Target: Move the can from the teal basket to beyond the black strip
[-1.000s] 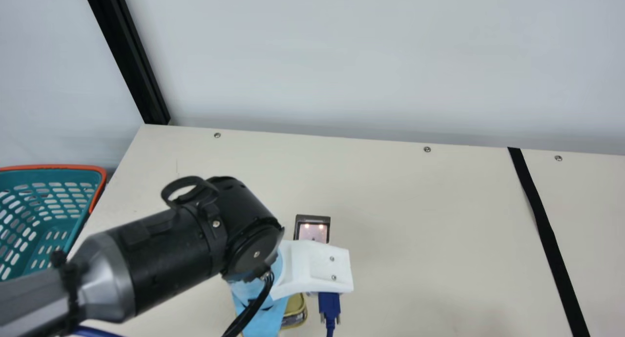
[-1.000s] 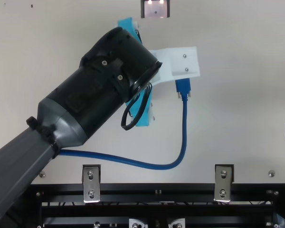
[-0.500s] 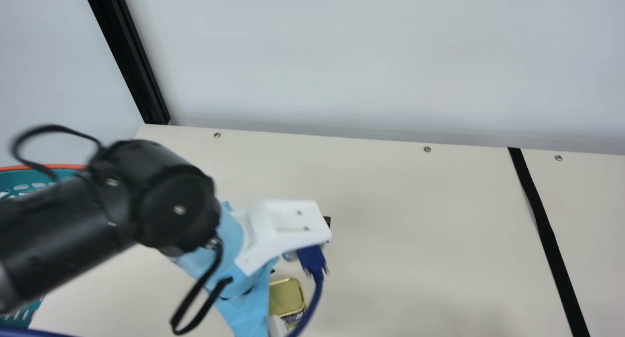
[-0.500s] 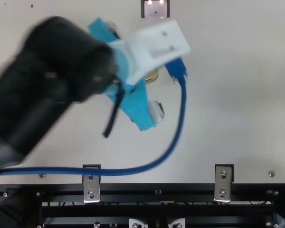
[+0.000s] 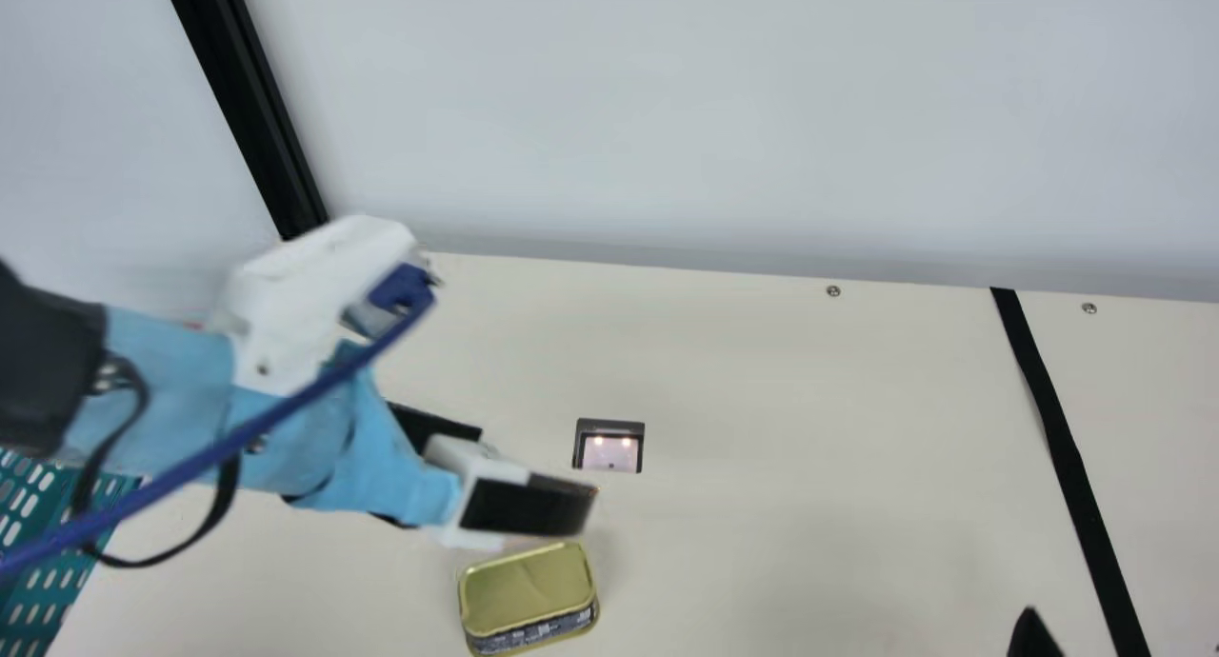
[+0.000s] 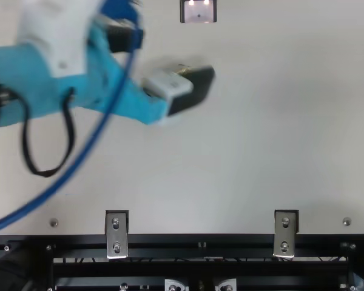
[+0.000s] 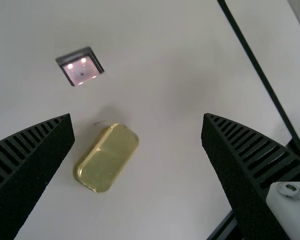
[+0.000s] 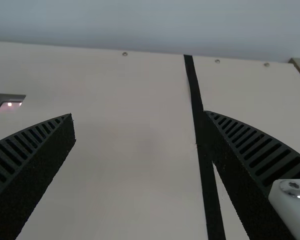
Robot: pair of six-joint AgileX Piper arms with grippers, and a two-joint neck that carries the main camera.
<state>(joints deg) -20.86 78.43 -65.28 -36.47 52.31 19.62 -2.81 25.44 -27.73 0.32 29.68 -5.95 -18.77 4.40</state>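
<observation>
The gold can (image 5: 529, 590) lies on the table's near part, below and apart from my left gripper (image 5: 536, 467). In the left wrist view, my left gripper (image 7: 137, 117) stands open above the table, and the can (image 7: 107, 159) is outside its grasp. The teal basket (image 5: 76, 581) is at the main view's left edge, partly behind the left arm. A black strip (image 5: 1059, 438) runs down the table's right part. One dark tip of my right gripper (image 5: 1033, 633) shows beside the strip. In the right wrist view, my right gripper (image 8: 139, 117) is open over bare table and the strip (image 8: 195, 95).
A dark-framed square fixture (image 5: 609, 446) with two lights lies flush in the table behind the can. The left arm's blue cable (image 6: 79, 160) hangs in a long curve. A pale wall (image 5: 667, 114) rises behind the table's far edge.
My left arm has swung left and turned, bringing its fingers into sight and uncovering the can. The tip of my right gripper has come in at the main view's lower right.
</observation>
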